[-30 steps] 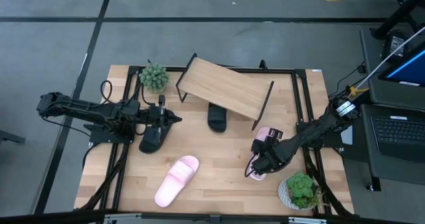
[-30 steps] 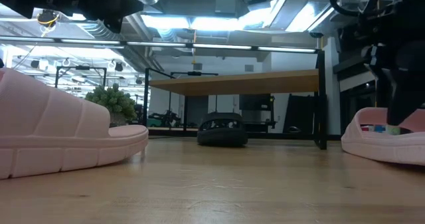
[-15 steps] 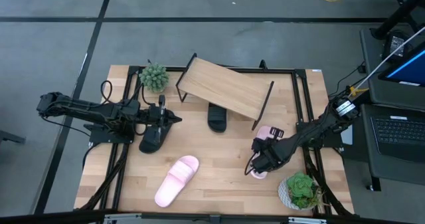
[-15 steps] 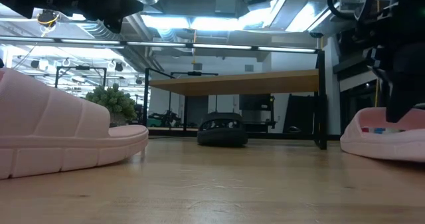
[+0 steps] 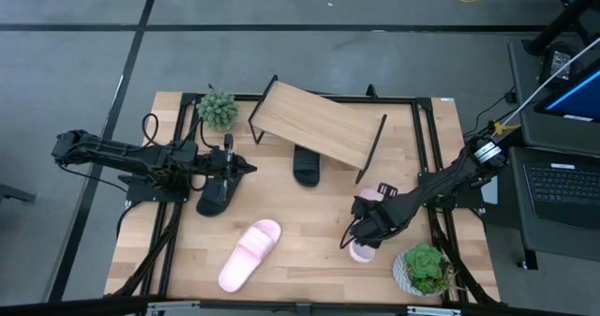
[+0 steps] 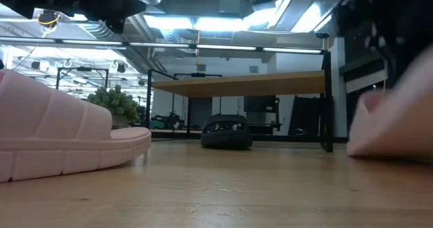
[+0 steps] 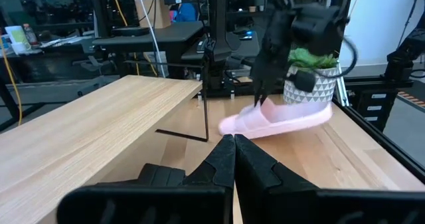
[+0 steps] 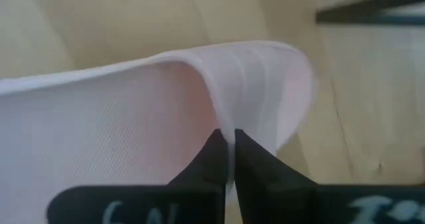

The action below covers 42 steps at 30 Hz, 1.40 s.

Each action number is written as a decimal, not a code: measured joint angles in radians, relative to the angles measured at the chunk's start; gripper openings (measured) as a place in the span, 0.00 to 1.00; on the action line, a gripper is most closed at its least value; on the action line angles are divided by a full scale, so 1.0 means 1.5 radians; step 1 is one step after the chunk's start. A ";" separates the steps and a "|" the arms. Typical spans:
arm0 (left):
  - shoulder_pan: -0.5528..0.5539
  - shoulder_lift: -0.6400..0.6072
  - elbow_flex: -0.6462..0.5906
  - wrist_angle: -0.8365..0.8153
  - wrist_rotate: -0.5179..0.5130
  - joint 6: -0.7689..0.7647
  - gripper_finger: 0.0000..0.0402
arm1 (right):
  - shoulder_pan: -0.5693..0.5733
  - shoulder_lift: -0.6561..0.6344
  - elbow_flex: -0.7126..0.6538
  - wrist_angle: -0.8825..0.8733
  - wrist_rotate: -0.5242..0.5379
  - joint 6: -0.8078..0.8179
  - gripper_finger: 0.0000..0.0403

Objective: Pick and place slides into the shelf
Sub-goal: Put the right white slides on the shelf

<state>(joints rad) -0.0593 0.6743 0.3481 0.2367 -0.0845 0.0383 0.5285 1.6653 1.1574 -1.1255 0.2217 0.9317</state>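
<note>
A pale pink slide (image 5: 362, 251) is at the table's right, with my right gripper (image 5: 360, 229) above it, pointing steeply down and shut on its strap; the left wrist view shows it tilted (image 7: 275, 121). A second pink slide (image 5: 250, 253) lies flat on its sole at the near middle. One black slide (image 5: 307, 164) sits on the table under the shelf (image 5: 319, 124), which stands slanted at the far middle. Another black slide (image 5: 214, 196) lies at the left, just below my left gripper (image 5: 251, 169), which hovers level and shut on nothing. My right gripper pinches the pink slide's wide strap at its curved edge (image 8: 229, 121) between its two fingers. The fingers come from above, pointing steeply down. The slide hangs tilted, one end raised (image 6: 406, 99). Whether its low end (image 6: 358, 147) touches the table, I cannot tell.
A potted plant (image 5: 424, 267) stands close by the right gripper at the near right corner, and another (image 5: 217, 108) at the far left by the shelf. A black frame (image 5: 427, 157) runs along the table's edges. Bare wood lies between the two pink slides.
My right gripper has shut on the pink slide's strap and risen a little. The slide, which lay flat on the table, has tipped up at one end.
</note>
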 joint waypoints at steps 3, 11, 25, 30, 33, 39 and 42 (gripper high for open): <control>0.000 0.000 0.000 0.000 0.000 0.000 0.00 | 0.000 0.000 0.046 -0.005 0.001 -0.015 0.03; 0.000 0.000 0.000 0.000 0.000 0.000 0.00 | 0.001 0.000 0.159 -0.009 0.034 -0.075 0.03; 0.000 0.000 0.000 0.000 0.000 -0.002 0.00 | -0.001 0.000 0.325 -0.088 0.315 -0.133 0.03; 0.000 0.000 0.000 0.000 0.000 -0.002 0.00 | -0.008 0.000 0.373 -0.149 0.394 -0.107 0.03; 0.000 0.000 0.000 0.000 0.000 -0.003 0.00 | -0.022 0.000 0.398 -0.185 0.426 -0.081 0.03; 0.000 0.000 0.000 0.000 0.000 -0.003 0.00 | -0.072 -0.001 0.439 -0.259 0.467 -0.049 0.03; 0.000 0.000 0.000 0.000 0.000 -0.003 0.00 | -0.108 -0.001 0.446 -0.272 0.472 -0.056 0.03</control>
<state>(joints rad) -0.0597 0.6741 0.3485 0.2367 -0.0845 0.0344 0.3665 1.6646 1.8263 -1.5340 0.9303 0.8478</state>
